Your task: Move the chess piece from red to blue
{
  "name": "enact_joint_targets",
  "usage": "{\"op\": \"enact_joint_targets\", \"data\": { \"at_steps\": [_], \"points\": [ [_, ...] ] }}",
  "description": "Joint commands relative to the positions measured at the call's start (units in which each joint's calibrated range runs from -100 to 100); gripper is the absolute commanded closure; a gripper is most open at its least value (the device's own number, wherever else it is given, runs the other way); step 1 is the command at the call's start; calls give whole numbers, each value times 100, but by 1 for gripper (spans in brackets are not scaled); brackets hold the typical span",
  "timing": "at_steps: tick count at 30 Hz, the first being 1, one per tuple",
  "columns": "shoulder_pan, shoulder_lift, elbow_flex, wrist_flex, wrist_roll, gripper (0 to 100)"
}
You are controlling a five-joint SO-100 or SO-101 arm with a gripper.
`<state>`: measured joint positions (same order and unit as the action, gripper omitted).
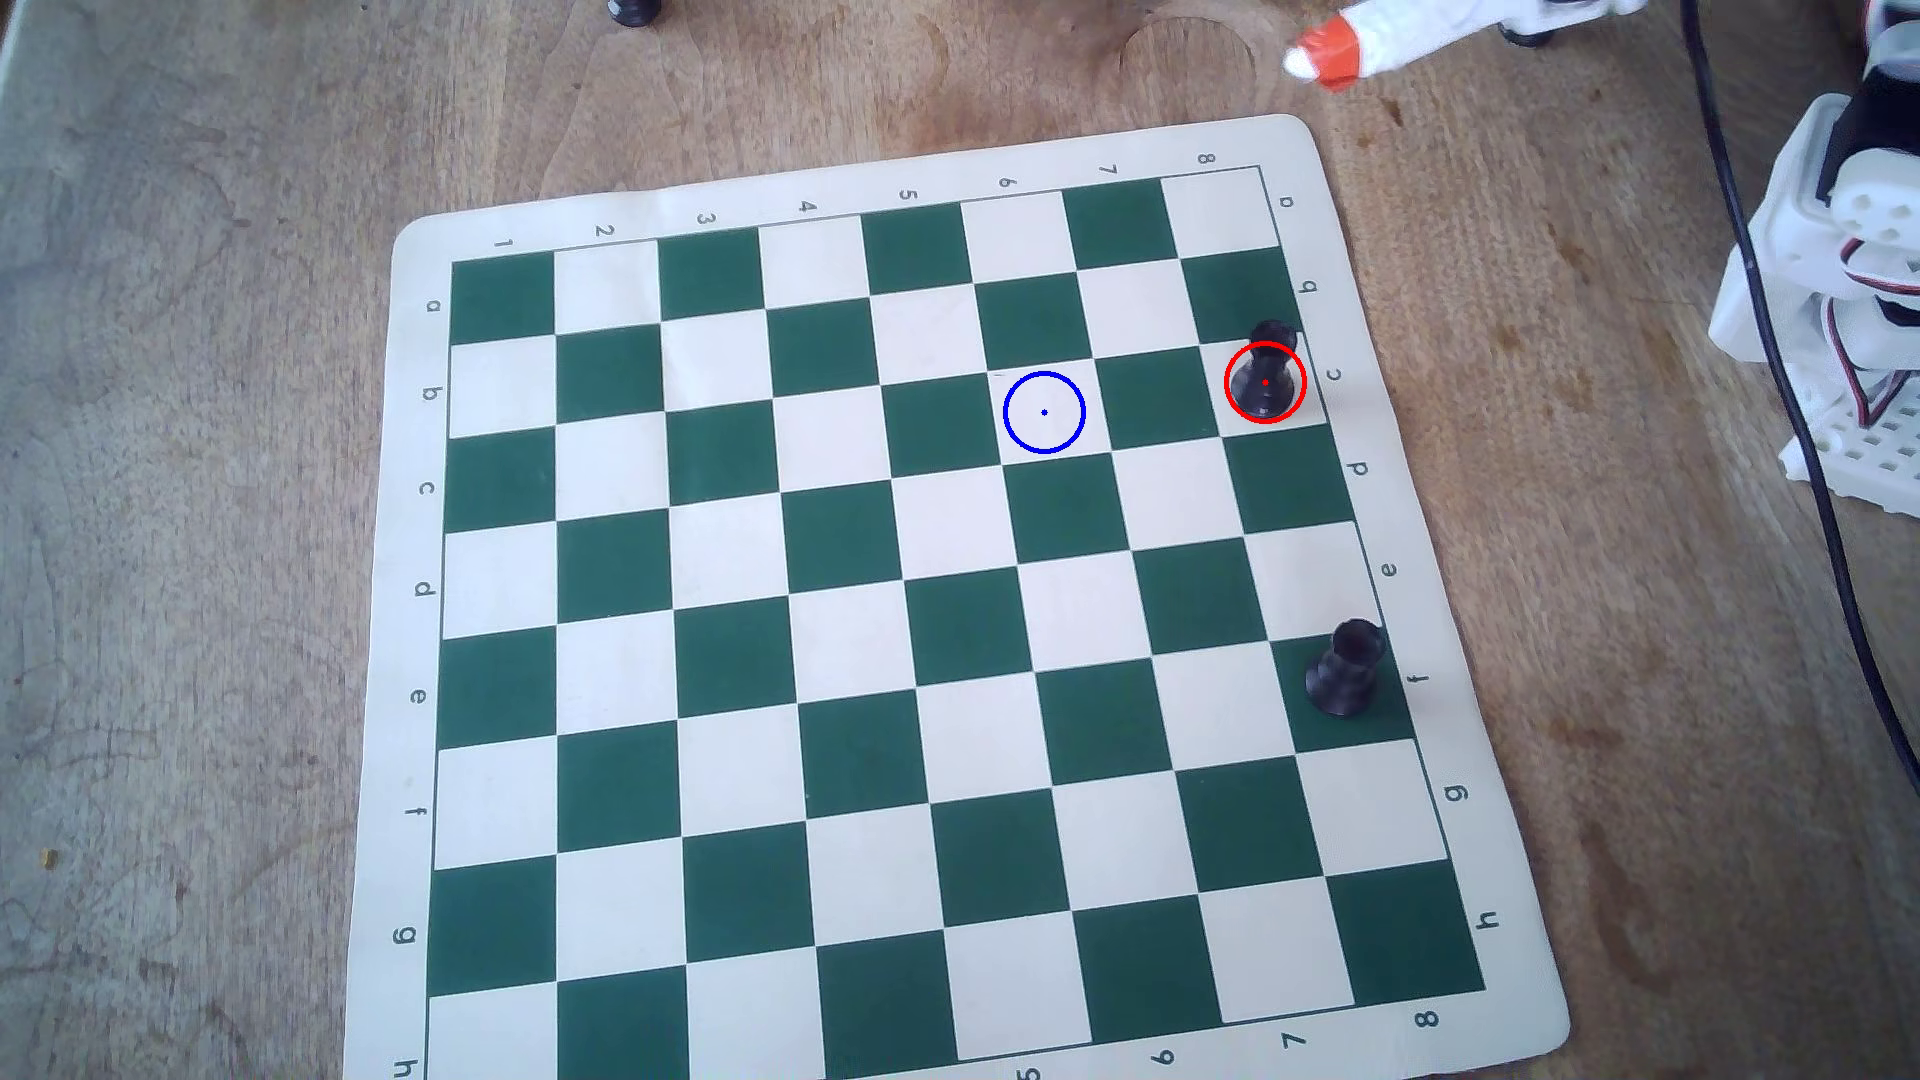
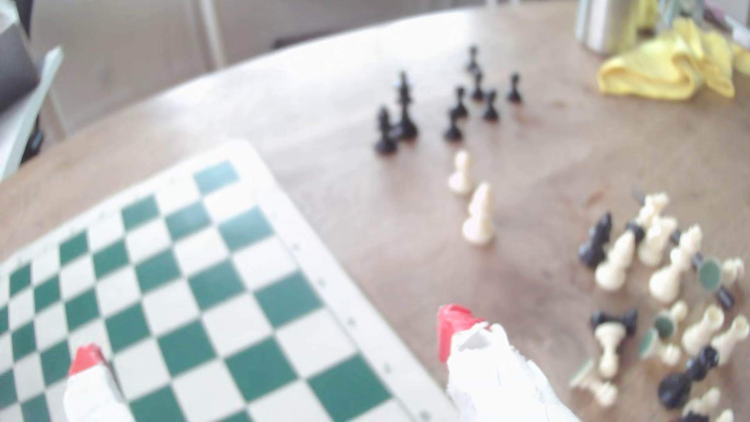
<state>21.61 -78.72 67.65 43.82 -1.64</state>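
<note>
- The chess piece (image 1: 1264,376), a small black rook-like figure, stands upright in the upper right part of the overhead view, inside the red circle (image 1: 1228,386), on a cream square in the board's rightmost column.
- The blue circle (image 1: 1006,413) lies left of it in the same row, two squares away, on a cream square with nothing inside but its centre dot.
- A second black piece (image 1: 1347,668) of the same form stands lower in the frame on a green square at the right edge of the board, well apart from both circles.
- The chessboard mat (image 1: 410,488), green and cream with a pale border, lies at a slight angle on the wooden surface (image 1: 187,415).
- In the overhead view only one white finger with an orange-red tip (image 1: 1325,50) shows, at the top edge right of centre, off the mat and well apart from the chess piece.
- In the wrist view the gripper (image 2: 268,341) is spread wide and holds nothing: one red-tipped finger sits at the lower left over the board, the other at lower centre-right past the mat's border.
- The wrist view is blurred; beyond the mat it shows a group of black pieces (image 2: 446,105) standing in the upper middle, two cream pieces (image 2: 479,215) nearer, and a jumbled heap of cream and black pieces (image 2: 669,304) at the right edge.
- A yellow cloth (image 2: 669,65) lies crumpled at the upper right of the wrist view.
</note>
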Motion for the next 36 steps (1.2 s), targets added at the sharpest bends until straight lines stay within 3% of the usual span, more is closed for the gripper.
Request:
{"op": "enact_joint_targets", "data": {
  "at_steps": [1,10,13,15,19,24,29,36],
  "points": [
    [-295,266,-1579,1973,-34,61],
    [-663,953,-1824,3455,49,59],
    [-905,1480,-1778,3488,-127,60],
    [-1007,1785,-1760,3488,-166,67],
    [-1038,2507,-1787,3414,-200,65],
    [-1117,3101,-1606,2874,-376,63],
    [-1508,3466,-1017,1514,-698,68],
    [-1695,4349,-971,482,-1011,71]
  ]
}}
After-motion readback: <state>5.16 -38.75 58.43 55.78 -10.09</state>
